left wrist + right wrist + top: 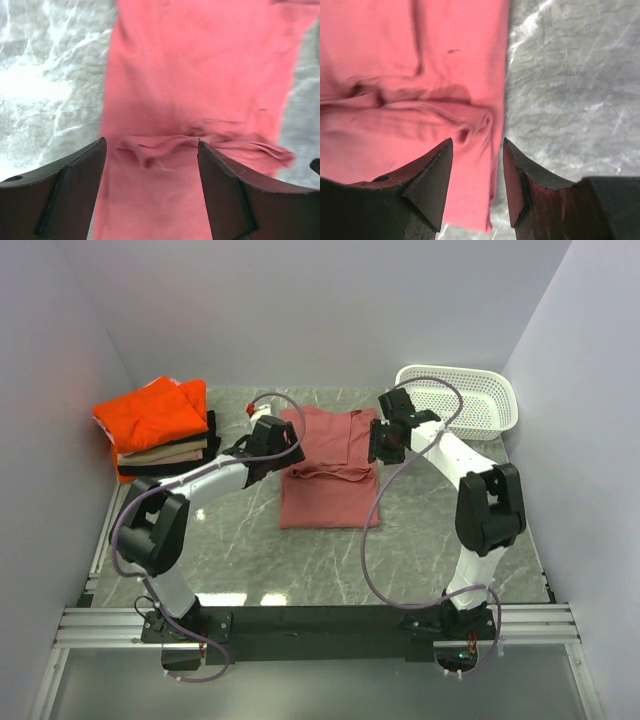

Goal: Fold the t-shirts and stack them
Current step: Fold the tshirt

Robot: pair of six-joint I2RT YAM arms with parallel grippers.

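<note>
The left gripper (151, 145) stands wide open with nothing between its fingers (65, 190). It hangs over the left side of the salmon shirt (200, 75), and a bunched ridge of cloth runs across just beyond its tips. The right gripper (477, 142) is open less far and also holds nothing. Its fingers (427, 185) straddle the shirt's right edge where that same ridge ends, one over cloth and one over bare marble; whether they touch the cloth cannot be told. From above, the salmon shirt (325, 490) lies in the middle of the tabletop (300, 560), narrowed lengthwise. Its lower part is flat toward the near edge, and the crumpled ridge crosses it between the two grippers. In the far left corner an orange shirt (150, 415) sits on a beige shirt (165, 452) and a black shirt (150, 472). A white basket (470, 400) stands in the far right corner.
</note>
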